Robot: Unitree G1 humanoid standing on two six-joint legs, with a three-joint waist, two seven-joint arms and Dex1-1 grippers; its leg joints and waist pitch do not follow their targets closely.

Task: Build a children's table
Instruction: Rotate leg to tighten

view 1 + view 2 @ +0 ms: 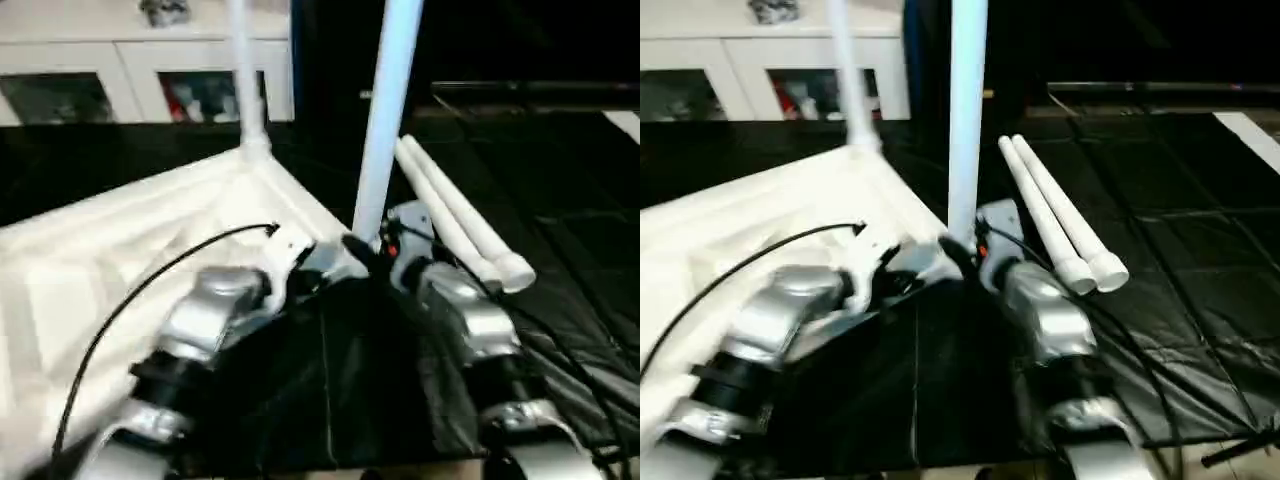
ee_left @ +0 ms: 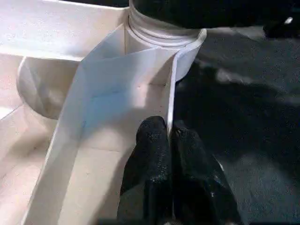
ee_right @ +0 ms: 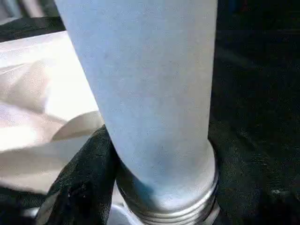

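Black floor sheeting (image 1: 560, 230) carries the upturned table top (image 1: 120, 250), its rim pinched by the left gripper (image 2: 169, 140)'s fingers. At its near corner, the right gripper (image 1: 372, 252)'s fingers clasp an upright leg (image 1: 385, 110); keep it plumb, twisting fully home

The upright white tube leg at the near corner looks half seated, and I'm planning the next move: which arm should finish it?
Right. The right gripper already clasps that white tube leg at its base; the left gripper is shut on the white plastic tabletop's rim.
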